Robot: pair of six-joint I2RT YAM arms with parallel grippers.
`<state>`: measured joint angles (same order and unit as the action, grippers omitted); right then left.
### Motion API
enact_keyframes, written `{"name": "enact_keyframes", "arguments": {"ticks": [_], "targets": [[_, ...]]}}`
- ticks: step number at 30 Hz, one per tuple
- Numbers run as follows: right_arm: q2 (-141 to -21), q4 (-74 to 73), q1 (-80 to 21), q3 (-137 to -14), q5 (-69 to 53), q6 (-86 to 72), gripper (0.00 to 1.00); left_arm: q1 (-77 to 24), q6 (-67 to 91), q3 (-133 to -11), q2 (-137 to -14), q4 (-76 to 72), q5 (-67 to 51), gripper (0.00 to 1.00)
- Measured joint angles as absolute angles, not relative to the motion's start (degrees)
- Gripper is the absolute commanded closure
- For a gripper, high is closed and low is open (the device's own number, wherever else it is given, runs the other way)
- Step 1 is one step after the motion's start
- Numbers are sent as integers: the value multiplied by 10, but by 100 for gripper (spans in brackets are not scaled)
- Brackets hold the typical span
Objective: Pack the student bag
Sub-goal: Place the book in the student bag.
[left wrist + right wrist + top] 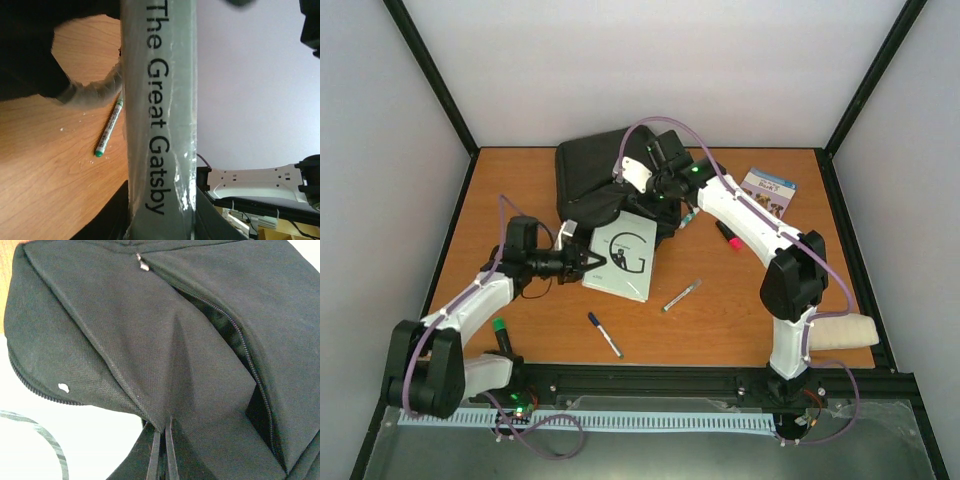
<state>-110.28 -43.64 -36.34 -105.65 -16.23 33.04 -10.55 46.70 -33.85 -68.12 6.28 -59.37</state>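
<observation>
The student bag (595, 180) lay at the middle of the bench's (740, 325) far edge, its zip partly open. The right hand (655, 183) was pressed together on a fold of the bag's black cloth, puckering it. Just nearer, the left hand (588, 262) pinched a pale book (625, 255), "The Great Gatsby", its far end against the bag. A green-tipped pen (682, 295) and a dark pen (605, 335) lay toward the near edge. A booklet (767, 192) sat by the far right corner and a beige pouch (840, 332) at the near right corner.
</observation>
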Motion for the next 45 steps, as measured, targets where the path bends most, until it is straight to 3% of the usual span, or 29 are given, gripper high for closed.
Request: {"name": "enact_keyframes", "arguments": {"ticks": [5,10,18,23,36,45], "targets": [[-1098,-431,-363,-1056,-170,332,97,-105,500,-338,-719,-12,-613,99],[-1098,-427,-362,-1056,-166,329,97,-103,488,-364,-716,24,-626,99],[-1098,-427,-365,-1067,-160,303,97,-103,462,-360,-624,102,-593,99],[-1098,-434,-365,-1069,-164,293,97,-103,486,-307,-590,64,-576,99],[-1098,-444,-365,-1068,-195,293,97,-97,552,-280,-763,-172,-528,99],[-1098,-443,-365,-1065,-210,294,97,-94,555,-363,-876,-201,-527,99]]}}
